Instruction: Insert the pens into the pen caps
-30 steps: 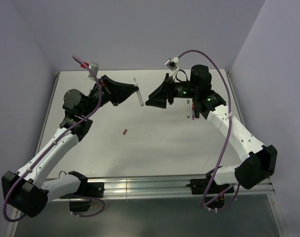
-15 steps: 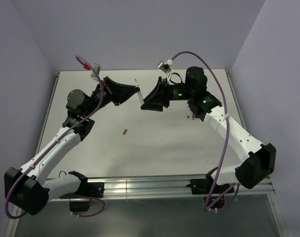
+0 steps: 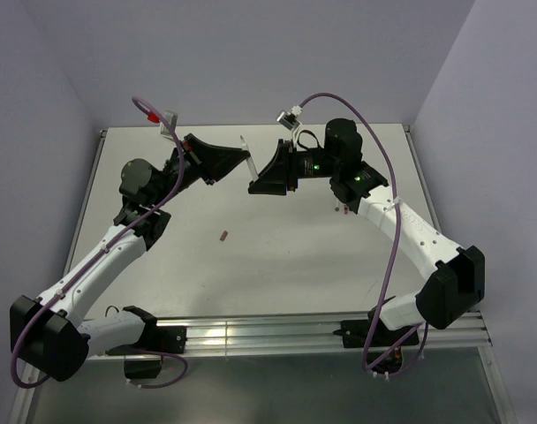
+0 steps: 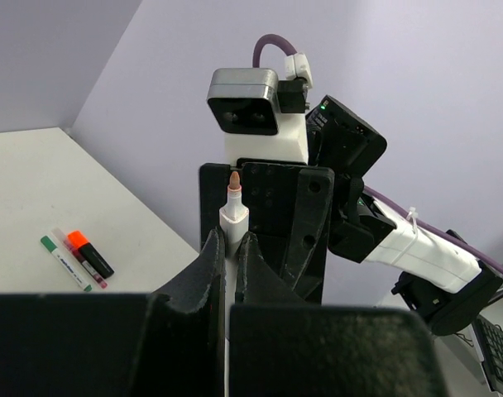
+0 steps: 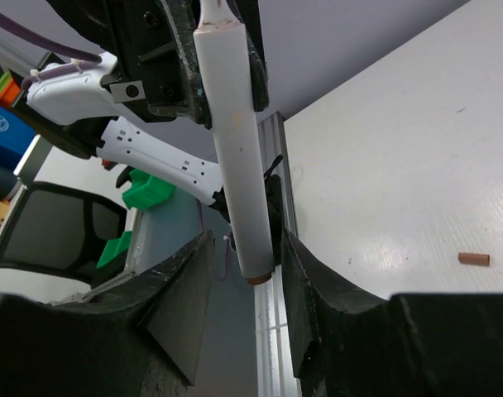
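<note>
Top view: left gripper pinched shut on a white pen, held tilted above the table. The right gripper sits at the pen's lower end. The brownish-red cap lies alone on the table, well apart from both.

Left wrist view: we see the pen upright between pressed-together fingers, brownish tip up. The black marker, a dark red pen and a green-ended white pen lie side by side on the table.

Right wrist view: right fingers spread either side of the barrel — no contact that we can see.
</note>
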Controlling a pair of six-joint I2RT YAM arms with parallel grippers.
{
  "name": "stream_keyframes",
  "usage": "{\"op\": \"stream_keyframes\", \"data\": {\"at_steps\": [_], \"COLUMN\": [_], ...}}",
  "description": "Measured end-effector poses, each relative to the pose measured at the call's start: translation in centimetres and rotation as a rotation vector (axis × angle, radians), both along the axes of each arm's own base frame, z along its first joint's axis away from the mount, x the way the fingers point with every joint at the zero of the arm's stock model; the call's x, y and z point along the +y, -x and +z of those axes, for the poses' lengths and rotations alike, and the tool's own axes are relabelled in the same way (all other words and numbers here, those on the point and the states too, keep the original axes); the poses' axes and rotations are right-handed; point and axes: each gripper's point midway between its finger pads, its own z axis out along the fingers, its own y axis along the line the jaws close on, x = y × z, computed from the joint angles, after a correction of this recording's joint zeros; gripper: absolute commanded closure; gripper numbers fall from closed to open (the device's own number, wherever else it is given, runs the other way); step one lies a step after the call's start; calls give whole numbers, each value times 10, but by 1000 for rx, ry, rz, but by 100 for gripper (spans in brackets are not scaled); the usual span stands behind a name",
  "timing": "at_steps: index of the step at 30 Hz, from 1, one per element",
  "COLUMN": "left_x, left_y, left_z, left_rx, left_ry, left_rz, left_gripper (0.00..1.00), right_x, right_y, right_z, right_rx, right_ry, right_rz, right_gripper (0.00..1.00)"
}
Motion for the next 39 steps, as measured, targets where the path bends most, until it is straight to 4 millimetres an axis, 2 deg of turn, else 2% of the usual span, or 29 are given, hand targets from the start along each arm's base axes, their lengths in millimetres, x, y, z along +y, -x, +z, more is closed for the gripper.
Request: {"op": "stream_keyframes", "data": {"at_steps": [5, 13, 17, 18, 20, 21, 24, 27, 31, 35, 37, 39], "left_x": [0, 0, 0, 0, 0, 0, 1, 5, 29, 51, 56, 59], "left_y": [-1, 0, 0, 0, 0, 0, -3, -7, -20, -25, -23, -23], "left_z": [0, 2, 2, 2, 1, 1, -3, -11, -17, -16, -25, -44], "left_rx": [3, 3, 7, 7, 6, 4, -6, -4, -19, -75, -91, -83], "left_ry": [1, 9, 11, 11, 11, 9, -14, -66, -182, -350, -445, -540], "left_rz": [1, -3, -4, -4, -3, -2, 11, 31, 111, 190, 195, 185], "left_gripper": [100, 100, 100, 97, 83, 68, 40, 36, 32, 31, 33, 30], "right_x": [0, 0, 0, 0, 0, 0, 0, -2, -11, -24, -32, -40], "right_y": [1, 1, 1, 1, 1, 1, 0, -4, -17, -29, -34, -36], "right_z": [2, 2, 3, 3, 3, 3, 3, 2, -7, -28, -41, -56], "right_rx": [-7, -9, -12, -12, -12, -12, -13, -20, -58, -88, -94, -89], "right_ry": [-5, -6, -7, -7, -7, -7, -8, -6, 33, 123, 176, 230], "right_rz": [6, 7, 7, 7, 7, 7, 5, -10, -78, -162, -194, -214], "right_gripper": [62, 81, 100, 100, 100, 100, 100, 100, 100, 100, 100, 100]}}
